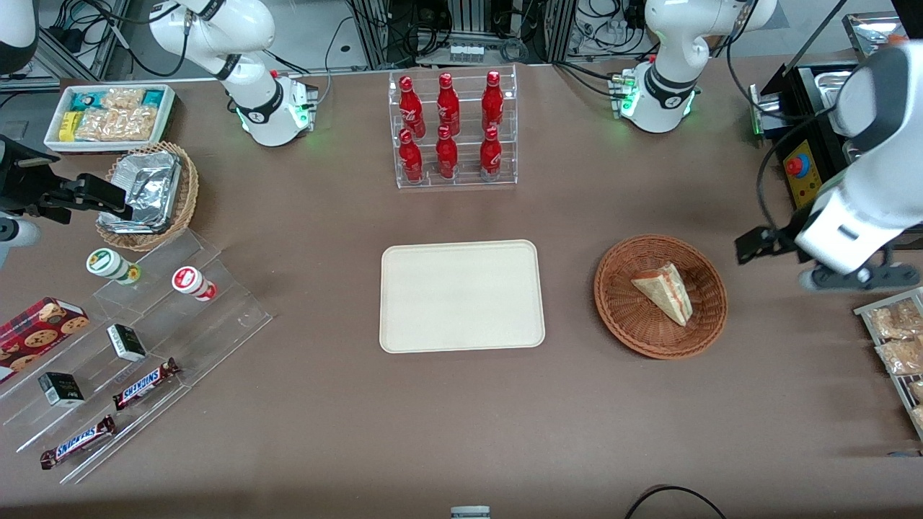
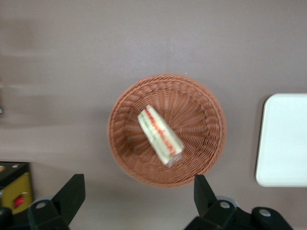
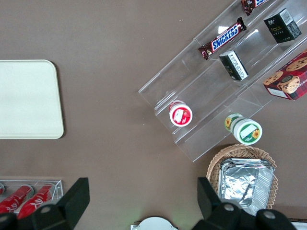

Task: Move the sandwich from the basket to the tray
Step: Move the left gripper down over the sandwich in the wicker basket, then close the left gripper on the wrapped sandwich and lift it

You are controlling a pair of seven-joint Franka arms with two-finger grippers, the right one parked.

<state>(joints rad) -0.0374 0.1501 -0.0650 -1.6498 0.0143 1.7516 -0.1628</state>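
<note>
Snickers bars (image 1: 108,411) lie nearest the front camera, on a clear stepped rack (image 1: 144,339) toward the parked arm's end of the table. Midway along the table sits the tray (image 1: 461,296), bare, with nothing on it. Beside it, toward the working arm's end, is the basket (image 1: 660,295), and the sandwich (image 1: 667,292) lies in it, on its side, its red and white filling edge showing. Tray and basket are near each other but apart.

Judging by this, the task has hardly started: the sandwich has not been lifted, and reaching, gripping, carrying and setting down are all left to do.

High above the table, the gripper (image 2: 139,194) looks down on the basket; in the front view the arm (image 1: 858,209) hangs off to the working arm's end, not yet over the basket. Its fingers (image 2: 72,194) are spread wide, released, holding nothing, and the sandwich shows in the gap between them in the wrist view.

Farther from the front camera than the tray stands a rack of red bottles (image 1: 451,126).
</note>
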